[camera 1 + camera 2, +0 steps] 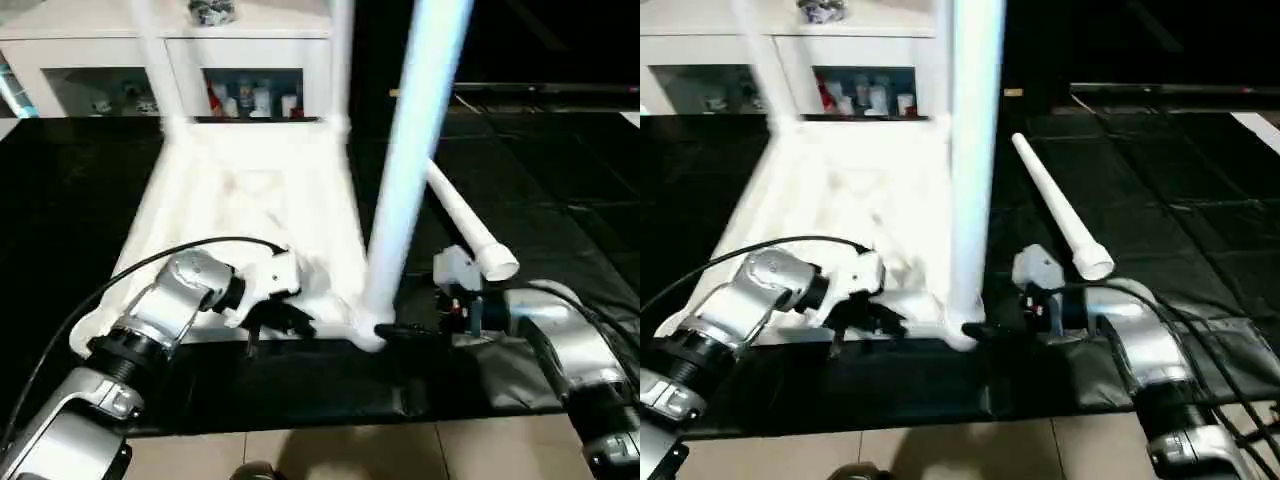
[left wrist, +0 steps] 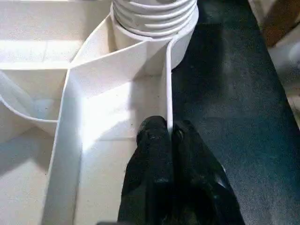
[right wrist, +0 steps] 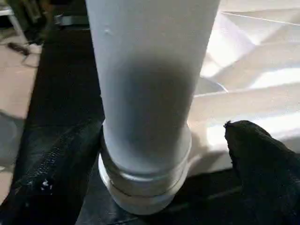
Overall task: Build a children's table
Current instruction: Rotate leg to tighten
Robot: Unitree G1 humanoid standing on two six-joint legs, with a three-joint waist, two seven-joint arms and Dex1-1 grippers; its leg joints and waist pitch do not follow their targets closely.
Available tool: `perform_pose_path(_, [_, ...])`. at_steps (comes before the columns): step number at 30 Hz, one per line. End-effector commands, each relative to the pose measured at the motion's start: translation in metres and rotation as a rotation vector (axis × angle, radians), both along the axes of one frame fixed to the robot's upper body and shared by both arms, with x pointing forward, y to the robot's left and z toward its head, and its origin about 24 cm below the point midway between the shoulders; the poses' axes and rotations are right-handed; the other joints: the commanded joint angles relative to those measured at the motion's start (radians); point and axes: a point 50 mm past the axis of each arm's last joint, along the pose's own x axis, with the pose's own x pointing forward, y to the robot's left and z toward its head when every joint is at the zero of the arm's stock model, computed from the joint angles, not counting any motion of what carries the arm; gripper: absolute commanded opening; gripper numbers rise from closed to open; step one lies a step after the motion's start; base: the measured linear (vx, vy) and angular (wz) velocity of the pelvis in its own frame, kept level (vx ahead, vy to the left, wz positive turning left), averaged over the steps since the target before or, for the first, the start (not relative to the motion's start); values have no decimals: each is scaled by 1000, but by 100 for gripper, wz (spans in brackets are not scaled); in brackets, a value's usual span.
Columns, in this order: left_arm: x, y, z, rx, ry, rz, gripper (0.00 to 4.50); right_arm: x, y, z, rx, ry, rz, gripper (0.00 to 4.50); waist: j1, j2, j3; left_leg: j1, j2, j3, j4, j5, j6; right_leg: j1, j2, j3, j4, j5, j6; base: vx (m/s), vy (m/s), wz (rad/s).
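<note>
Two grippers are working at the near right corner of the overturned tabletop [image 1: 250, 210], which is lying ribs-up on the black mat [image 1: 560, 200]. We are keeping the left gripper [image 2: 169, 138] pinched shut on the thin rim wall of the tabletop, just beside the corner socket. We are holding the right gripper [image 3: 159, 140] wide, one finger on each side of the upright leg [image 1: 410, 170] near its base, apparently without squeezing it.

That leg is standing in the near right socket [image 2: 154, 18], with its ribbed end still showing above the socket, so we judge it may not be fully seated. With our right fingers standing apart, a nudge from either one could be tilting the leg or working it loose. If our left pinch is slipping off the narrow rim, the tabletop could be sliding on the mat while we push.

Two more legs are standing at the far corners. One loose leg [image 1: 1060, 215] is lying on the mat just beyond the right forearm, and a sweep of that arm outward could be sending it rolling.

Room is opening to the right and far right across the mat. The near edge of the mat is running close under our forearms, with bare floor [image 1: 330, 450] beyond. A white cabinet [image 1: 110, 60] is closing off the far side.
</note>
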Motion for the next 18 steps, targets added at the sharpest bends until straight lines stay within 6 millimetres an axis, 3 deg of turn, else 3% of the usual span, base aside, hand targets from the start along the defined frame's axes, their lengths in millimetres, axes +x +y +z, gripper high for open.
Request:
perform_pose_path(1, [-2,-13,7,-4,-6,-116,0,-1,1,-1,-18,7,42,429,-8,5,-76,16,73,-27,-69,-201,49,51,-96,65,-72,-242,-196,0,0,0])
perform_pose_path(14, [-5,-16,6,-5,7,-187,0,-3,5,-1,-11,49,125,305,-8,3,-77,15,73,-26,-67,-192,54,52,-95,64,-72,-248,-195,0,0,0])
perform_pose_path(18, [-4,-15,7,-5,9,-188,0,-2,5,-1,-3,46,122,285,-8,3,-79,15,73,-27,-66,-181,56,52,-94,64,-69,-229,-200,0,0,0])
